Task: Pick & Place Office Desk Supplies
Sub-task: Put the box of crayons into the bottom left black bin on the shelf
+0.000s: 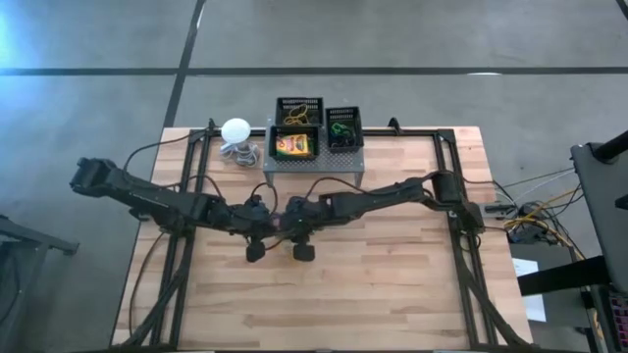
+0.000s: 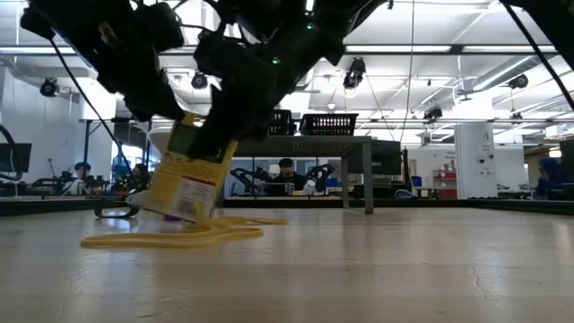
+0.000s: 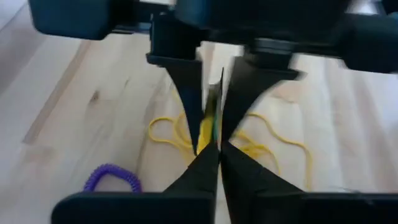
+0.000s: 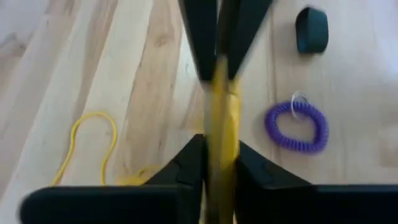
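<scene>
While both arms meet over the middle of the bench [image 1: 392, 284], these lines tell what shows.

Box: a small flat yellow-and-green box [image 2: 186, 178], tilted, its lower corner just above the wood, with printed white and yellow panels on its face.

Left pincer: the left pincer [image 3: 211, 146] has its fingers nearly together, pinching the thin yellow-green edge of the box between them.

Right pincer: the right pincer [image 4: 217, 155] is closed on the same box from the opposite side, and the yellow edge runs up between its dark fingers.

Rubber bands: thin yellow loops [image 2: 170, 235] lie flat on the wood under and beside the box.

Ring: a purple coiled ring [image 4: 296, 126] lies flat on the bench near the box, apart from it.

Trays: three small black mesh trays [image 1: 343, 127] sit at the far edge of the bench on a grey stand [image 1: 314, 162], where another yellow box [image 1: 291, 146] lies.

Ball: a white ball [image 1: 235, 130] with a coiled cord rests left of the stand.
</scene>
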